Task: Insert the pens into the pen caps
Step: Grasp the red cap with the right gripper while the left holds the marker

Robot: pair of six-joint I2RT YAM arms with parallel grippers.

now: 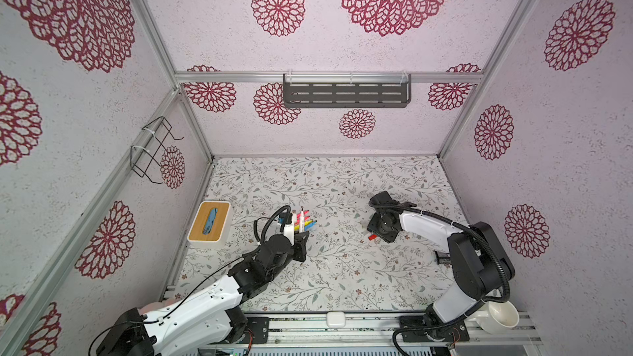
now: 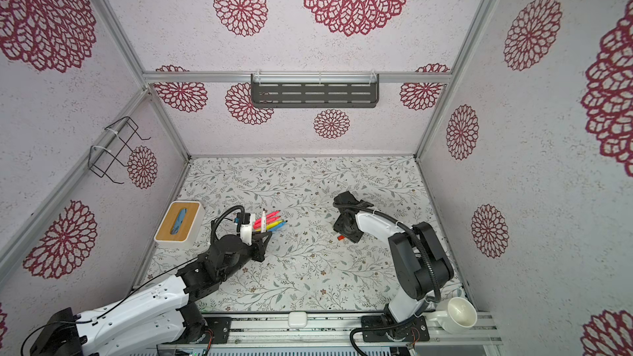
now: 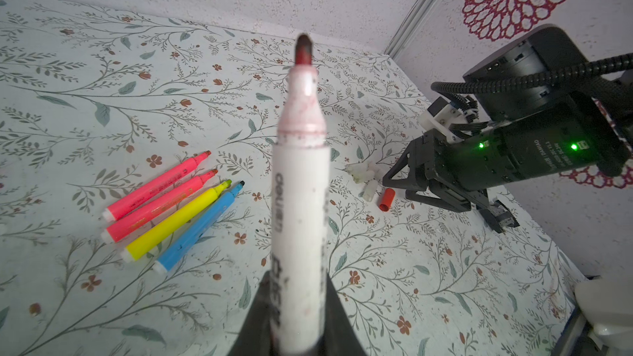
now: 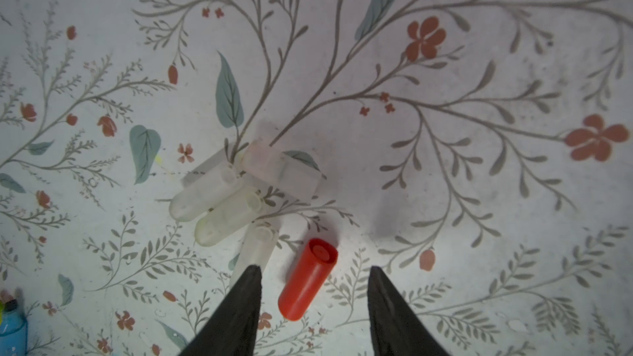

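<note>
There's the left hand (image 3: 296, 279) clamped on the white pen (image 3: 301, 179), tip up at centre-left in both top views, presented for capping, while right of centre the right hand (image 4: 314, 268), jaws half-spread, straddles the red cap (image 4: 308, 279) lying on the bench (image 4: 479, 200), apparently to pick it up.

A white marker pen (image 3: 301, 200) with a bare dark red tip is held raised, tip up. Four uncapped felt pens (image 3: 171, 214), two pink, one yellow and one blue, lie side by side. In both top views, several translucent caps (image 4: 222, 200) cluster at three o'clock from them. A red plastic cap (image 4: 306, 279) lies at the cluster's five o'clock.
</note>
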